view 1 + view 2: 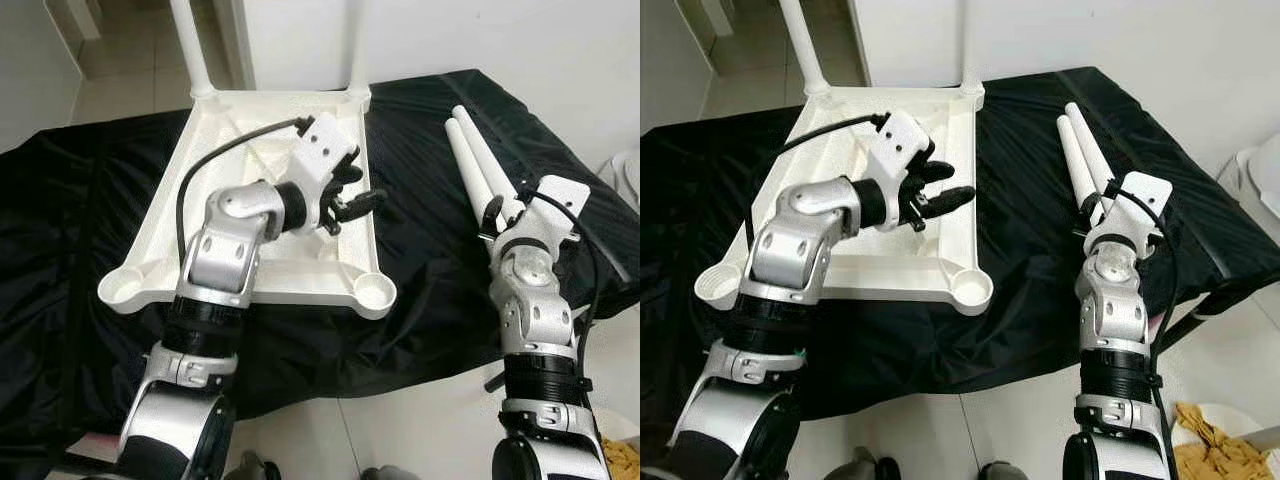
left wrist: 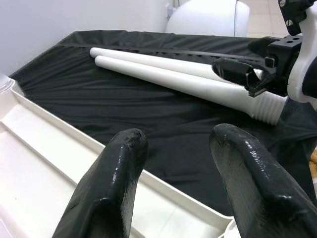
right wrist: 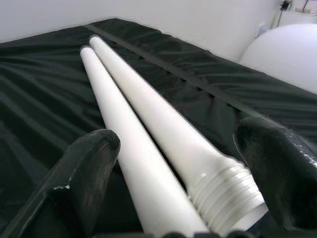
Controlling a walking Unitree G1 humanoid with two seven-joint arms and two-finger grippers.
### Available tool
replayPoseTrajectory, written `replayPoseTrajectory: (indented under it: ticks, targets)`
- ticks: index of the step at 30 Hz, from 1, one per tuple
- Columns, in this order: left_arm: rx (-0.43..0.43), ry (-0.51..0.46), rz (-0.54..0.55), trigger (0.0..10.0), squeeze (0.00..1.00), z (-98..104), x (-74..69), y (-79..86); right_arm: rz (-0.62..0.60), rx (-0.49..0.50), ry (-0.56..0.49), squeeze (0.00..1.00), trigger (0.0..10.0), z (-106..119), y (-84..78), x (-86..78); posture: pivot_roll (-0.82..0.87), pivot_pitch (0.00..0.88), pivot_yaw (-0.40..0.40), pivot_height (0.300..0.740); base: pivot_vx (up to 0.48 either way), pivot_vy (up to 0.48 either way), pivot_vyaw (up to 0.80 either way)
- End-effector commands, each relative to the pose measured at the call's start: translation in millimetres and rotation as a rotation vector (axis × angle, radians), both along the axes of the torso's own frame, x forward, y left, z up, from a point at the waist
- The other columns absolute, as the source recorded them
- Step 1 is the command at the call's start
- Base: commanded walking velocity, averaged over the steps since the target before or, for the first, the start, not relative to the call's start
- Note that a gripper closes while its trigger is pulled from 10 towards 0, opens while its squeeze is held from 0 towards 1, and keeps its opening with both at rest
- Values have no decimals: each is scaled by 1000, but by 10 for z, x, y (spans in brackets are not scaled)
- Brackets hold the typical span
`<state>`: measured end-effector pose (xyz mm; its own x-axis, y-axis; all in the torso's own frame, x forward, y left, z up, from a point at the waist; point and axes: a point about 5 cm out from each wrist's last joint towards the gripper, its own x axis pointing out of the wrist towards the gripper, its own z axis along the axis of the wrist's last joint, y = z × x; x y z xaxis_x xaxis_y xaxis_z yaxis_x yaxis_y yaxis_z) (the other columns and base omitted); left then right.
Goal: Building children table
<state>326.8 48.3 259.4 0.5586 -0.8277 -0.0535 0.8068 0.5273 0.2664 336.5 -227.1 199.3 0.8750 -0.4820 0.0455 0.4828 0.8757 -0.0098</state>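
At right of frame, two white table legs [image 3: 163,134] lie between the right gripper's [image 3: 178,183] spread fingers, while the left gripper [image 1: 352,200], also spread, hovers over the upturned tabletop [image 1: 215,150].

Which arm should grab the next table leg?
Right. Its claw is open astride the two loose legs on the black cloth; the left claw hovers over the upturned tabletop.

Arms: silver jointed shells with black ribbed collars.
Left gripper [image 1: 352,192]: white bracket, glossy black fingers [image 2: 109,193].
Right gripper [image 3: 188,198]: white bracket, black fingers.
Cables: black, looped to each wrist.
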Motion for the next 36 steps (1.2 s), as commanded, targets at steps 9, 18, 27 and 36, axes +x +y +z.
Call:
replayPoseTrajectory:
  ticks: [9, 18, 27, 36]
  targets:
    - [-23, 0, 47, 10000, 0, -12, -87, -61, 76, 195, 173, 0, 10000, -224, 185, 56, -137, 60, 52, 740, 0, 0, 0]
    - [-18, -10, 3, 10000, 0, -11, -182, -111, 108, 321, 233, 0, 10000, -305, 270, 55, -132, 47, 44, 740, 0, 0, 0]
    - [-18, -8, 12, 10000, 0, -3, -185, -111, 144, 341, 232, 0, 10000, -223, 327, 54, -138, 43, 45, 740, 0, 0, 0]
    - [-40, -2, 7, 10000, 0, 14, -193, -184, 338, 372, 27, 0, 10000, 183, 472, 80, -153, 29, 49, 740, 0, 0, 0]
